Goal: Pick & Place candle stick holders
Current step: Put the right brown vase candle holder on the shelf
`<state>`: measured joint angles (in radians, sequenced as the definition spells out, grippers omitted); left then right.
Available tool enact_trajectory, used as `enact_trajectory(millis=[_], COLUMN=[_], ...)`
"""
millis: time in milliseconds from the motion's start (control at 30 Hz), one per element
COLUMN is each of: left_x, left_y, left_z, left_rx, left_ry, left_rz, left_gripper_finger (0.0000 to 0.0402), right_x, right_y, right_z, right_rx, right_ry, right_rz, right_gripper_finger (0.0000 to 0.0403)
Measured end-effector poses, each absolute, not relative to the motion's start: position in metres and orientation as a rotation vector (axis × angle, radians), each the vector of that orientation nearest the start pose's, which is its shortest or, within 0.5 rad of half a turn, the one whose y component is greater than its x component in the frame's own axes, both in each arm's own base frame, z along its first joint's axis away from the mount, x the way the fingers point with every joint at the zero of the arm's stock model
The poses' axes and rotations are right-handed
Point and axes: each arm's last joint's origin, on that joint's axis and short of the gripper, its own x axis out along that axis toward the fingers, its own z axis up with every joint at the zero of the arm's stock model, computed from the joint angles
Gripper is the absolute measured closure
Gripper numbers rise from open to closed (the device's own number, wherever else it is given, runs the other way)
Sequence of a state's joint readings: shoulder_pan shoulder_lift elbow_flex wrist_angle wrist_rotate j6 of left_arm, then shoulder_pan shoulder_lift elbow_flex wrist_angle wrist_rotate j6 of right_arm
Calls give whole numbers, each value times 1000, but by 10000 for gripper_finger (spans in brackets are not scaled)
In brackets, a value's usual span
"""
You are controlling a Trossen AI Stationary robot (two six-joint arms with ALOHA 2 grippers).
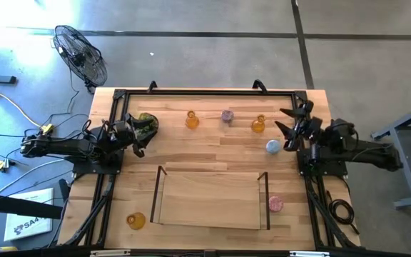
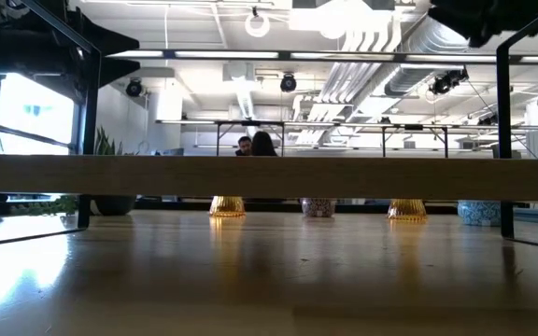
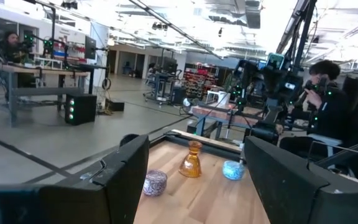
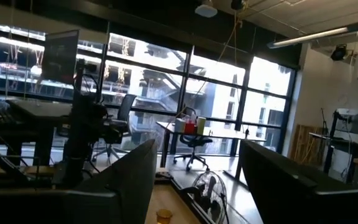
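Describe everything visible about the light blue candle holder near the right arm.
The light blue holder is a low, round, translucent glass piece, standing upright on the wooden table toward its right side. It sits just beside the right gripper, apart from it; nothing touches it but the tabletop. An amber holder stands nearby.

Bare wood is lying open across the middle of the table (image 1: 212,153), between the two arms. Along the far edge, two amber-orange narrow-necked glass holders (image 1: 192,119) (image 1: 258,125) and a low mauve glass holder (image 1: 227,115) are standing apart with gaps between them. A low light blue glass holder (image 1: 272,147) is sitting just beside the right end effector (image 1: 289,125). The shallow wooden tray with dark upright posts (image 1: 210,221) is taking up the near centre.
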<state>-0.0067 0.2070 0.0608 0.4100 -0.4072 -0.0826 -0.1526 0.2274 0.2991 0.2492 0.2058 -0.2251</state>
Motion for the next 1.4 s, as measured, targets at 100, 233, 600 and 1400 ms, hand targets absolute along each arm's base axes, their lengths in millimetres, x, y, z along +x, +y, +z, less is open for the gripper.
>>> enact_trajectory(millis=[100,233,600,1400], left_x=[104,105,106,105], left_y=[11,11,11,11], left_z=[205,202,199,199], left_rx=[-129,-121,-114,-125], left_ry=[-264,-233,-199,-202], left_rz=[389,391,396,396], left_gripper_finger=[140,140,140,140], right_x=[97,108,147,213], right_y=[-23,-29,-47,-172], right_z=[290,309,371,353], right_rx=[-134,-129,-77,333], right_ry=[-229,-24,451,1302], right_rz=[-455,-588,-875,-691], right_gripper_finger=[178,178,179,179])
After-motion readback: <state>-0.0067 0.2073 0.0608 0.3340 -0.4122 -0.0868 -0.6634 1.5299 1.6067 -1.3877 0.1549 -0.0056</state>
